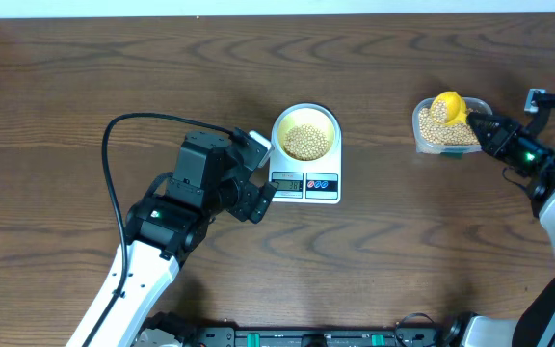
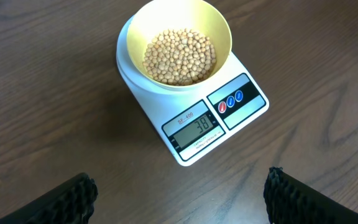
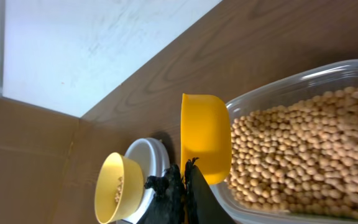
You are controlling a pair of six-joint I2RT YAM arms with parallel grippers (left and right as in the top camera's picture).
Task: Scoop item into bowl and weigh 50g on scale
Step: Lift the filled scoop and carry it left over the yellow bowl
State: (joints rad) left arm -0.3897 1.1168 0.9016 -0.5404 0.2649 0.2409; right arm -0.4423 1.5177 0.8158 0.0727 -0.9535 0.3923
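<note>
While bowl (image 2: 223, 32) of beans (image 2: 179, 56) sits on scale (image 2: 193, 132), mid-frame on bench (image 1: 66, 77), left hand (image 2: 180, 198) hovers just left, fingers spread wide, empty. Right hand (image 3: 183, 194) clamped tight on yellow scoop (image 3: 204, 134), scoop over clear container (image 3: 303, 76) of beans, upper right.

Overhead: scale (image 1: 305, 183) digits small but readable. Right wrist: clear container (image 3: 303, 76) cut by frame edges; yellow scoop (image 3: 205, 140) handle hidden behind right pincer (image 3: 184, 173). Left pincer fingers (image 2: 72, 200) cut at bottom edge.
</note>
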